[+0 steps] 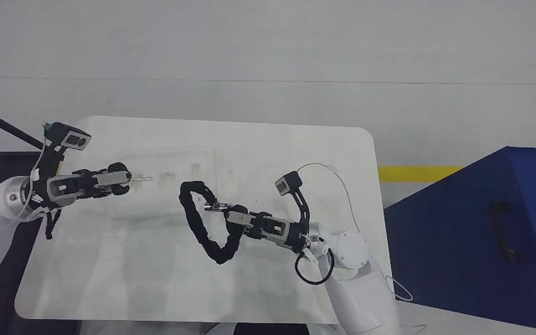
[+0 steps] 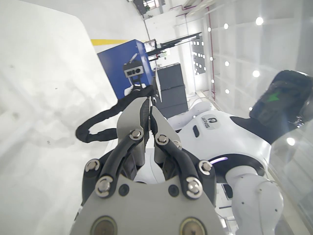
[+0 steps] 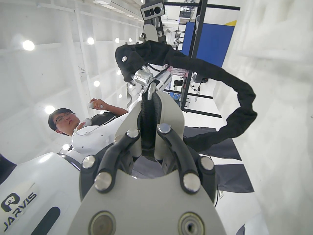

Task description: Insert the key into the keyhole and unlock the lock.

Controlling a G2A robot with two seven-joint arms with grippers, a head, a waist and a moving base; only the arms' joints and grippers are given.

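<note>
Black-sleeved lock (image 3: 245, 99), likely floppy, is best held at its rigid head (image 3: 143, 75), where right fingers (image 3: 168, 108) clamp; left fingers (image 2: 129, 118) pinch the key (image 1: 144, 178).

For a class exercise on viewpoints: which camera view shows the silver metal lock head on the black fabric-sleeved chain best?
The right wrist view: the silver metal lock head sits close up in the right gripper's fingers. The top view shows it as a small speck; in the left wrist view it is too distant to tell.
</note>
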